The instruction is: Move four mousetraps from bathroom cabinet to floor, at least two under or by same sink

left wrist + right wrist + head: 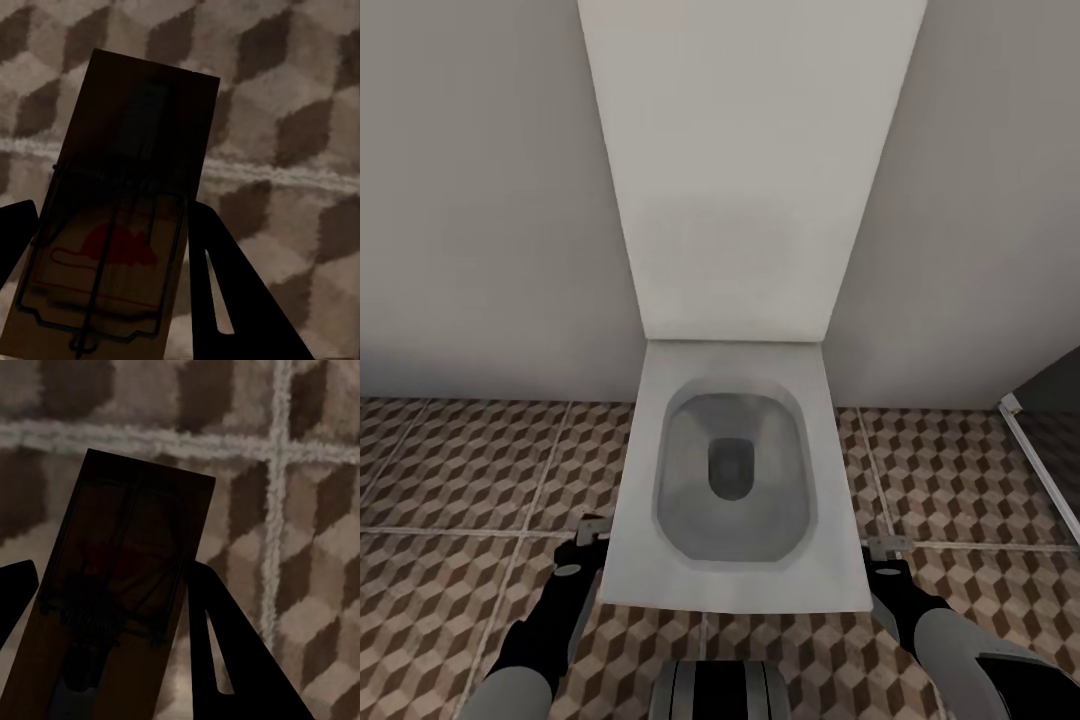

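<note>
My left gripper (588,540) hangs low over the bathroom floor (460,480), left of a toilet. The left wrist view has it (109,225) shut on a wooden mousetrap (135,150) with dark wire and a red mark. My right gripper (885,552) is to the right of the toilet. In the right wrist view it (109,585) is shut on a second mousetrap (127,547), held above the cube-patterned tiles (315,555). The cabinet and the bathroom sink are out of view.
A white toilet (660,560) with its lid raised against the wall stands straight ahead between my arms. Grey walls close off the back. A dark panel with a white frame (1045,475) runs along the right. Open tiles lie on both sides.
</note>
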